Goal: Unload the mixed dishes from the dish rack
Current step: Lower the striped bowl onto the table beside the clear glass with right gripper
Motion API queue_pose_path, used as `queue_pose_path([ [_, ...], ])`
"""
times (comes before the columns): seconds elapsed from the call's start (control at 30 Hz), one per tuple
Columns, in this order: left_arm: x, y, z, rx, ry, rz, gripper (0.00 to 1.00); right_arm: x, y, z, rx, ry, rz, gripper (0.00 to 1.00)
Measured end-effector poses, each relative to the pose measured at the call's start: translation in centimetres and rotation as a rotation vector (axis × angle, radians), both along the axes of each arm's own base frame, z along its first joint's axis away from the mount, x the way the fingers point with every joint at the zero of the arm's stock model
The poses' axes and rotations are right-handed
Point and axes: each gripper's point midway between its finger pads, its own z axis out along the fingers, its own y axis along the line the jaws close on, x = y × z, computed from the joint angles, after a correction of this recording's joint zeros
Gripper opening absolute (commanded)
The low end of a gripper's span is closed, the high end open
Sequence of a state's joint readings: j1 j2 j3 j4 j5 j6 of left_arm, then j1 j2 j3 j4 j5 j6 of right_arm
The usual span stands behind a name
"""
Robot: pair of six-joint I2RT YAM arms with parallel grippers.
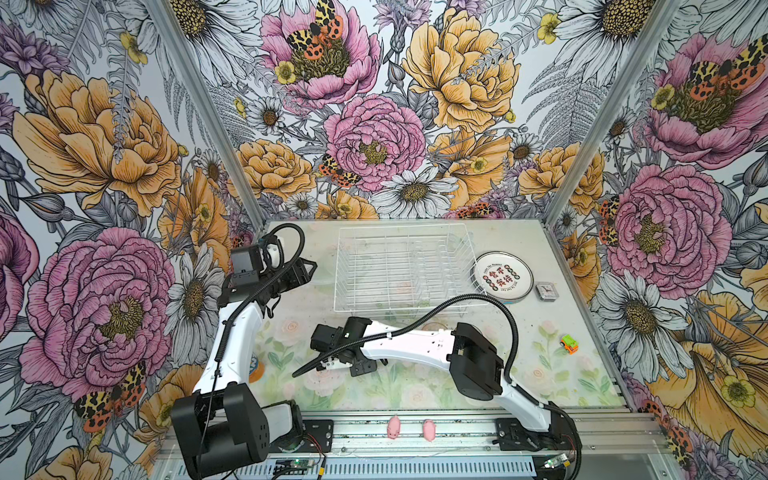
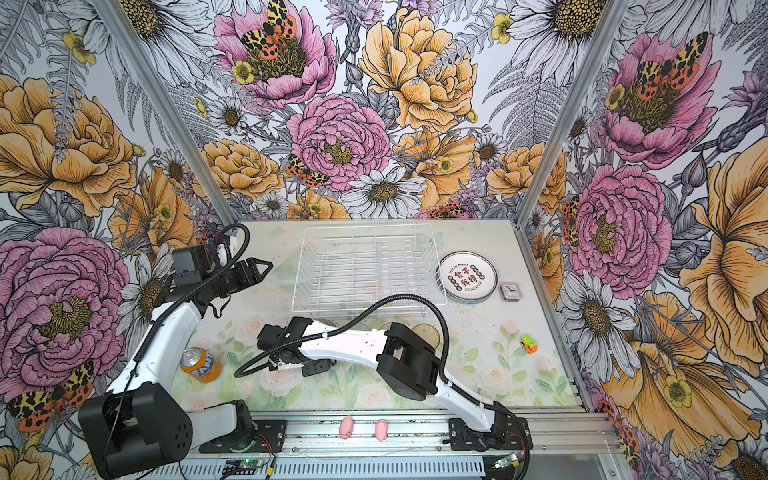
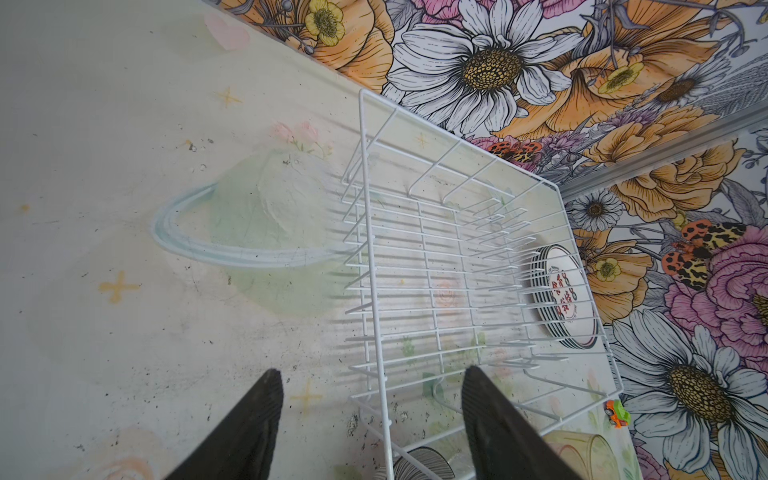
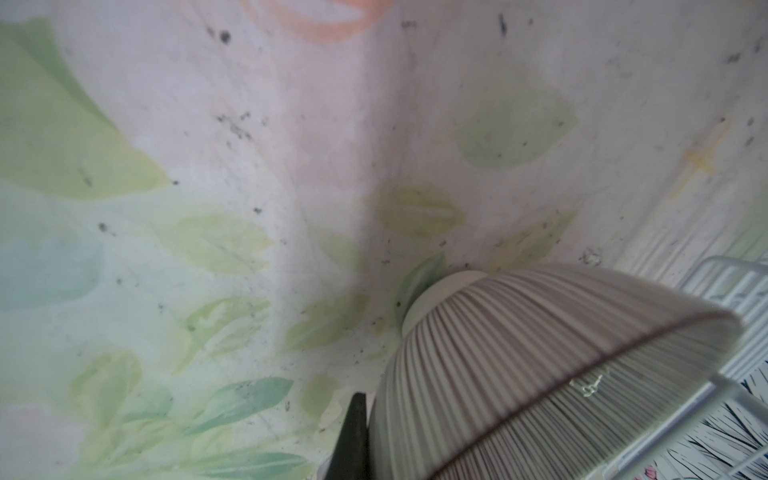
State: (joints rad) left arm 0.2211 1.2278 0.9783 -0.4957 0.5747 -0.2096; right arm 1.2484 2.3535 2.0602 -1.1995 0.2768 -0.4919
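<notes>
The white wire dish rack (image 1: 409, 270) stands at the back middle with nothing in it. A stack of plates (image 1: 503, 277) with dark rims and red characters lies on the table right of it. My left gripper (image 3: 372, 372) is open above the table left of the rack, with nothing between its fingers. My right gripper (image 4: 368, 401) is shut on the wall of the ribbed grey bowl (image 4: 561, 353), one black finger (image 4: 356, 424) outside it; the other is hidden. The bowl's foot is against the table in front of the rack. An amber tumbler (image 2: 426, 332) stands behind my right arm.
An orange soda can (image 2: 201, 365) stands by my left arm. A small clock (image 1: 545, 290) sits right of the plates, and a green-orange toy car (image 1: 569, 344) lies near the right wall. Two pink pigs (image 1: 393, 427) lie on the front rail.
</notes>
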Motion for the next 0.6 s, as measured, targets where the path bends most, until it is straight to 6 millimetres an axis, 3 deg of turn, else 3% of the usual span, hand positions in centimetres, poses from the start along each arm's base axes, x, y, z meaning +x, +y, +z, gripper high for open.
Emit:
queue_pose_path([
  [0.23,-0.01,-0.04,0.02,-0.002,0.0,-0.002,0.71,0.22,-0.07,0.07,-0.004,-0.014,-0.003,0.22],
  [0.6,-0.03,-0.11,0.06,-0.004,-0.001,-0.006,0.71,0.4,-0.02,0.14,-0.003,-0.027,-0.005,0.28],
])
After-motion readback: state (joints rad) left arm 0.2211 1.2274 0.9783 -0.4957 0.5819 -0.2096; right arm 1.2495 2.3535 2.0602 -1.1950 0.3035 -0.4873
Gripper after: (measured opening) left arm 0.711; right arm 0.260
